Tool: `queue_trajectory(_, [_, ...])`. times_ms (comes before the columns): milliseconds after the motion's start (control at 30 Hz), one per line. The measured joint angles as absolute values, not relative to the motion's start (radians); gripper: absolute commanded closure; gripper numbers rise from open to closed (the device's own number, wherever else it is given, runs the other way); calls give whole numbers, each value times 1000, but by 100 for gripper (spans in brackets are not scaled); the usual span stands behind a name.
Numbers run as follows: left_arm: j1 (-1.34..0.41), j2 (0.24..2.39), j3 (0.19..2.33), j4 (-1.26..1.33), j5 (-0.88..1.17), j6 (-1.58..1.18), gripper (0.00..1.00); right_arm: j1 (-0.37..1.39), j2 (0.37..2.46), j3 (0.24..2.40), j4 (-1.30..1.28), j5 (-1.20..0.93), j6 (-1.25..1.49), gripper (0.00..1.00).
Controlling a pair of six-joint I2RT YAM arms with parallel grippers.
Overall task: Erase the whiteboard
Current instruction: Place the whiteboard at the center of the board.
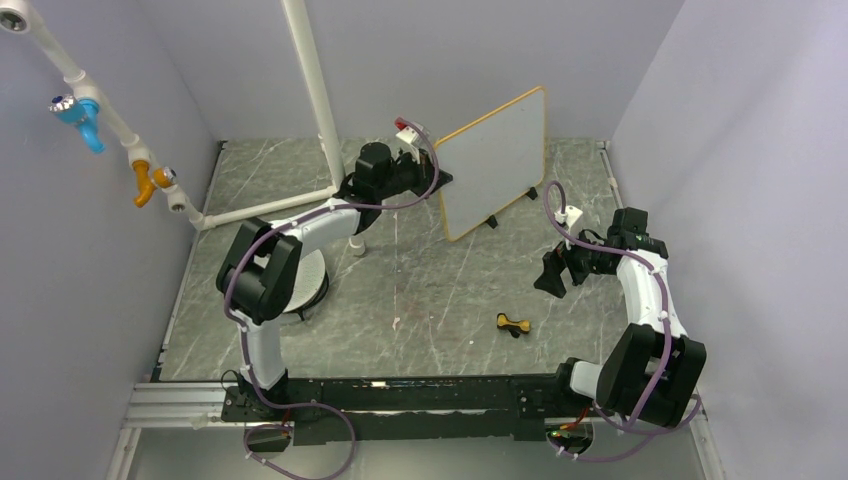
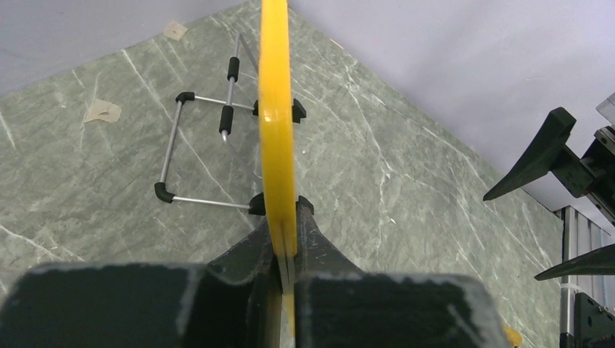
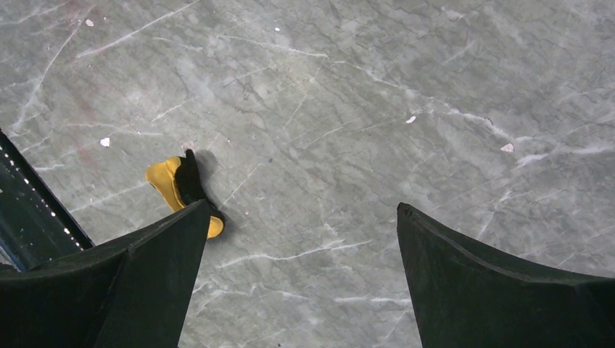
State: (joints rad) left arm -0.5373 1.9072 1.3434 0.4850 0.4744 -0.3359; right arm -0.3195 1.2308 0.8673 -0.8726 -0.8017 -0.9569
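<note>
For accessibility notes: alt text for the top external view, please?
The left gripper is shut on the side edge of the whiteboard, holding it upright at the far middle of the table. The right gripper hangs open to its right, with a small yellow-and-black object lying nearby.

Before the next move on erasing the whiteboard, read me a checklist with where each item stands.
1. Left gripper shut on the whiteboard frame edge: ok.
2. Right gripper open, holding nothing: ok.
3. Yellow-and-black piece lying loose on the table: ok.
4. Piece centred in the right gripper's opening: not ok, it sits off to one side.
5. Writing left on the board's face: cannot tell.
</note>
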Motion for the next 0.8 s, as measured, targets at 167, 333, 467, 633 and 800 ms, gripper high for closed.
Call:
queue_trajectory(167, [-537, 1910, 1343, 501, 466, -337, 69, -319, 1231, 867, -875, -806, -961, 0])
queue_trajectory(333, [-537, 1892, 1321, 513, 429, -334, 58, -320, 1231, 867, -883, -813, -963, 0])
queue_trajectory(467, [-530, 1862, 1290, 511, 404, -326, 56, -320, 1231, 867, -885, -814, -966, 0])
queue_trajectory(633, [-530, 1822, 1283, 510, 387, -307, 54, -320, 1230, 867, -886, -816, -967, 0])
queue_trajectory(800, [-530, 1801, 1279, 511, 381, -295, 43, -320, 1230, 867, -886, -817, -968, 0])
